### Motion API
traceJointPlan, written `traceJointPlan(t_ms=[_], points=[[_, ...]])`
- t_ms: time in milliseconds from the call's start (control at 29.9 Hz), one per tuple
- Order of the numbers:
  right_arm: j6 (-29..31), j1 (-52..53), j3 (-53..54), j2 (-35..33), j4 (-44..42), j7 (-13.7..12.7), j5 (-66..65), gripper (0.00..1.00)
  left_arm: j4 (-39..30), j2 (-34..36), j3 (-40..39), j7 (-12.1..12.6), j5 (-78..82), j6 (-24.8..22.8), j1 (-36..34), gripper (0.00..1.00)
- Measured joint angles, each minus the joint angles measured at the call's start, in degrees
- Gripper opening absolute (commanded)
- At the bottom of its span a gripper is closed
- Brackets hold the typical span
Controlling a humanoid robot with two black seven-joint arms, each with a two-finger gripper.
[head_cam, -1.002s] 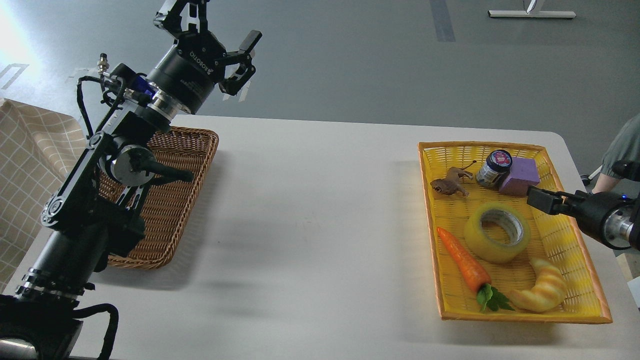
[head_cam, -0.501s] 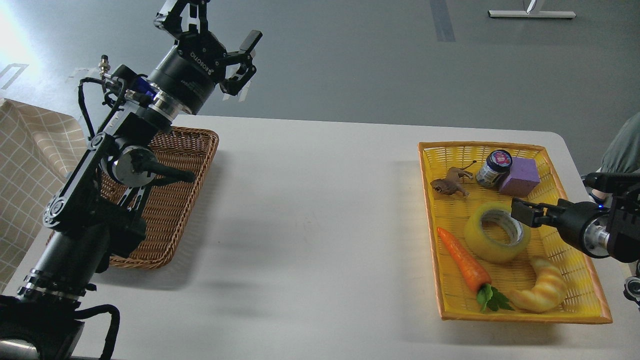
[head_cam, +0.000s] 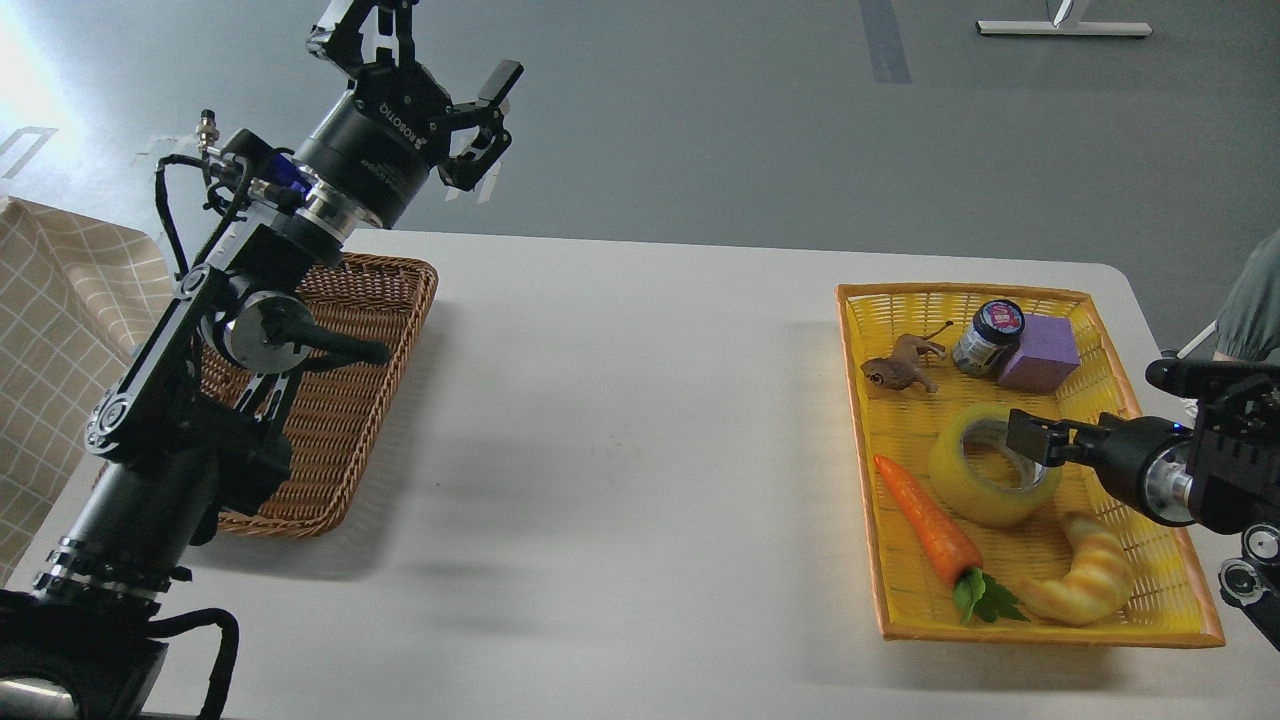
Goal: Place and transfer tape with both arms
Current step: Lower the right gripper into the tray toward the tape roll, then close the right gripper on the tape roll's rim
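Note:
The roll of yellow tape (head_cam: 962, 482) lies flat in the yellow basket (head_cam: 960, 293) on the right of the table, its grey-white core facing up. My right gripper (head_cam: 1028, 438) reaches in from the right and hangs over the roll's core at its right side. It is seen dark and side-on, so I cannot tell its fingers apart or whether it touches the roll. My left gripper (head_cam: 430, 55) is raised high above the table's far left edge, open and empty.
The yellow basket also holds a carrot (head_cam: 925, 518), a croissant (head_cam: 1085, 582), a toy lion (head_cam: 900, 367), a small jar (head_cam: 988, 338) and a purple block (head_cam: 1042, 352). A brown wicker basket (head_cam: 360, 400) stands at the left under my left arm. A checked cloth (head_cam: 50, 330) hangs at the far left.
My right gripper has moved left and down, from beside the purple block to over the tape's core. The left arm has stayed still.

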Motion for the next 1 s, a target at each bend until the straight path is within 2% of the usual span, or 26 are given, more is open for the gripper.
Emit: traceJointPlan(t_ms=[1002], points=[[-0.12, -0.16, -2.93, 1.48, -0.7, 0.0, -2.84, 0.94, 0.0, 0.32, -0.07, 0.0, 0.0, -0.07, 0.07, 0.98]])
